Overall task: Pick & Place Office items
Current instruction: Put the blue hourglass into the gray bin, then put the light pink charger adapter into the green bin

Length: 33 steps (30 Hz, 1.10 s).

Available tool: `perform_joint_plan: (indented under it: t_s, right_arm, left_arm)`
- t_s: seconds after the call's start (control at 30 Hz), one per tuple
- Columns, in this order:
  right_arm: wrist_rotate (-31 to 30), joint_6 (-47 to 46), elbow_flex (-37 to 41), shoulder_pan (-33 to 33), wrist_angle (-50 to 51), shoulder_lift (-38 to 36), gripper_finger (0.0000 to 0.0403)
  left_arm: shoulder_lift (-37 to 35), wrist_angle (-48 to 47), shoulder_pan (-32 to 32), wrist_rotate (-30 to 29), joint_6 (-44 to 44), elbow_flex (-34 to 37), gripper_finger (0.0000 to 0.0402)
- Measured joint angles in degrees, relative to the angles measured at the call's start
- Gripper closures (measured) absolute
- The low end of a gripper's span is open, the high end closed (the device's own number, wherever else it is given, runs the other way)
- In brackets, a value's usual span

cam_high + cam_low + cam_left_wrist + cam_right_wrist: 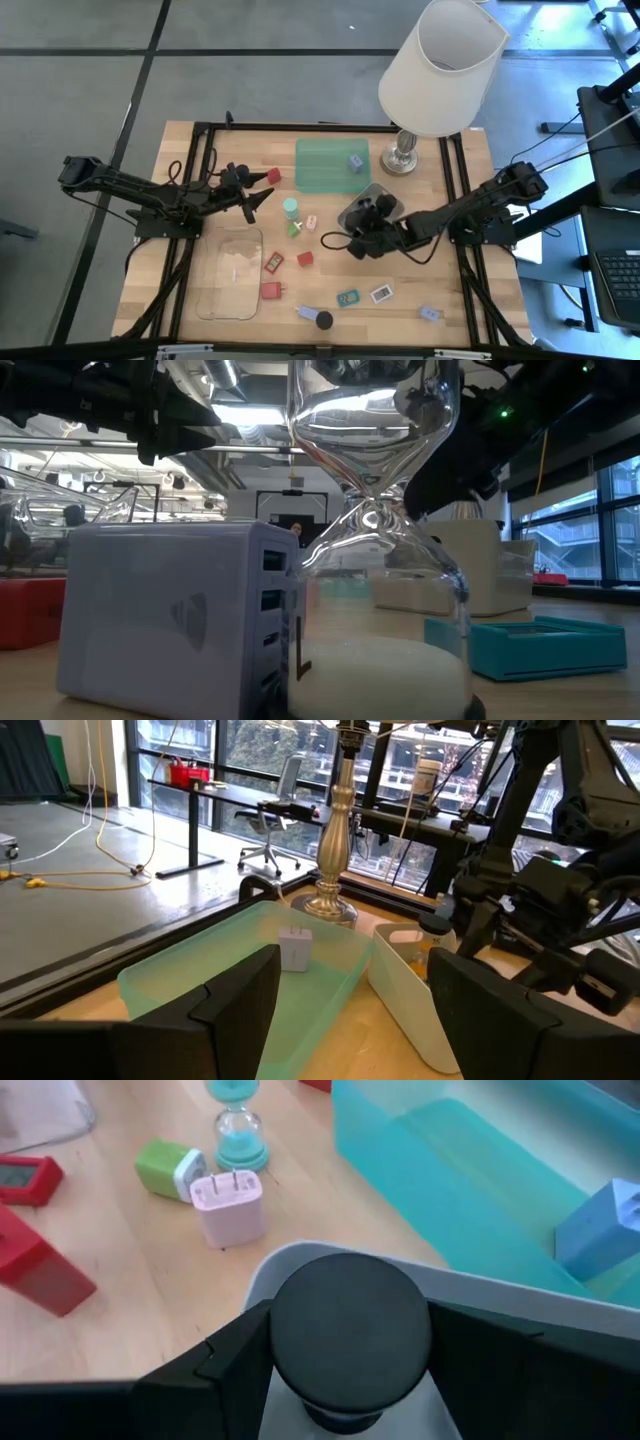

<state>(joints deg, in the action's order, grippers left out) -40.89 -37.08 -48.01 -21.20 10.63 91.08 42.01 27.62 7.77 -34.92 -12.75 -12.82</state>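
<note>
Right gripper: over the grey tray near the table's middle, just in front of the lamp; its fingers clamp a black round cap between them, held above the tray's rim
Left gripper: hangs above the left half of the table, beside a red block; fingers spread apart, nothing between them
Green tray: at the table's far edge, left of the lamp; a pale blue-grey adapter lies in it
Clear tray: front left part of the table; red pieces just beside its right side
Loose items: teal sand timer, green plug and pink plug close together at the table's middle; small boxy gadgets and a blue-grey piece near the front edge
</note>
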Motion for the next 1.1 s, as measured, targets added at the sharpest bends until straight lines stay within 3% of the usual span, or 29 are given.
perform_joint_plan:
  t_s: [0.2,0.6,1.1]
  right_arm:
    - [2.93,0.0,0.0,0.53,-0.99,0.03,0.0166]
    - [-0.5,1.78,0.0,0.62,-1.13,-0.36,0.0101]
    - [-0.24,7.98,0.0,0.97,-2.13,-12.8,0.0092]
  left_arm:
    - [0.01,0.0,0.0,0.0,0.0,0.0,0.0151]
    - [0.0,0.0,0.0,0.0,0.0,0.0,0.0151]
    - [-0.01,0.0,0.0,0.0,0.0,0.0,0.0151]
